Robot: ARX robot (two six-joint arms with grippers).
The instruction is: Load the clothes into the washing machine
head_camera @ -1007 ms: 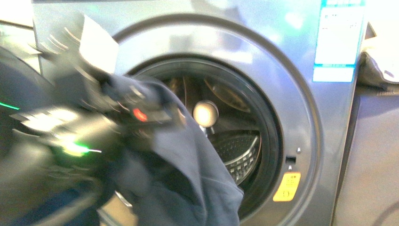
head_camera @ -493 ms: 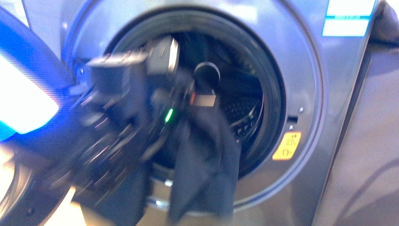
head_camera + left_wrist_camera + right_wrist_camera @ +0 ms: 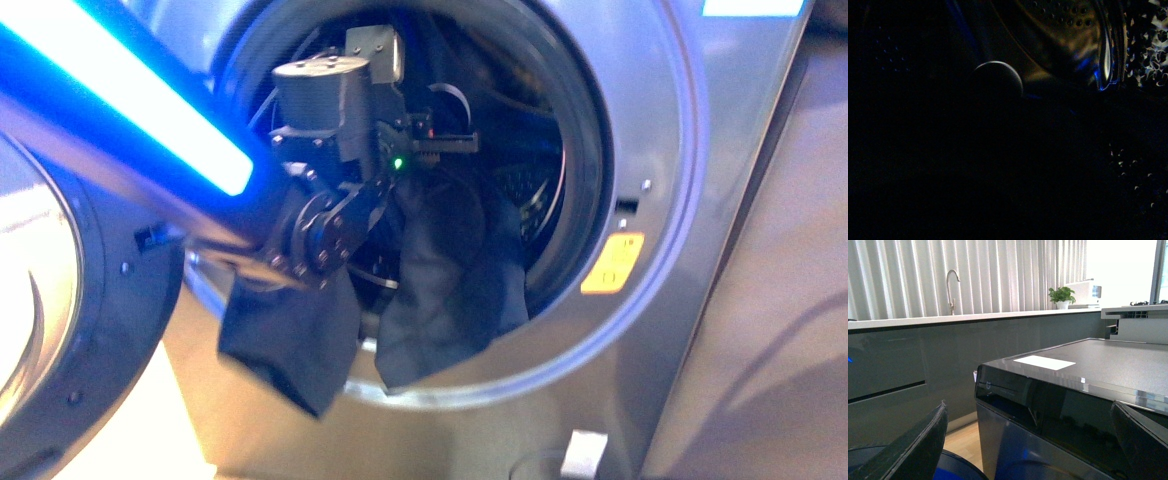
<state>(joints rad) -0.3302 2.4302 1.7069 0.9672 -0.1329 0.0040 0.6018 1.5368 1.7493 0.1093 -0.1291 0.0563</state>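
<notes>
In the front view the washing machine (image 3: 660, 330) stands with its porthole open, and the left gripper (image 3: 447, 143) reaches into the drum; I cannot tell whether its jaws pinch anything. The clothes (image 3: 450, 280) lie half in, with one fold spilling over the porthole's lower rim and another hanging outside beneath the arm. They look soft, light and limp, likely to sag and catch on the rim, so a pinch on a bunched fold near the hanging edge seems best. The left wrist view is dark. In the right wrist view the right gripper (image 3: 1028, 407) has its fingers (image 3: 923, 445) spread wide and holds nothing.
</notes>
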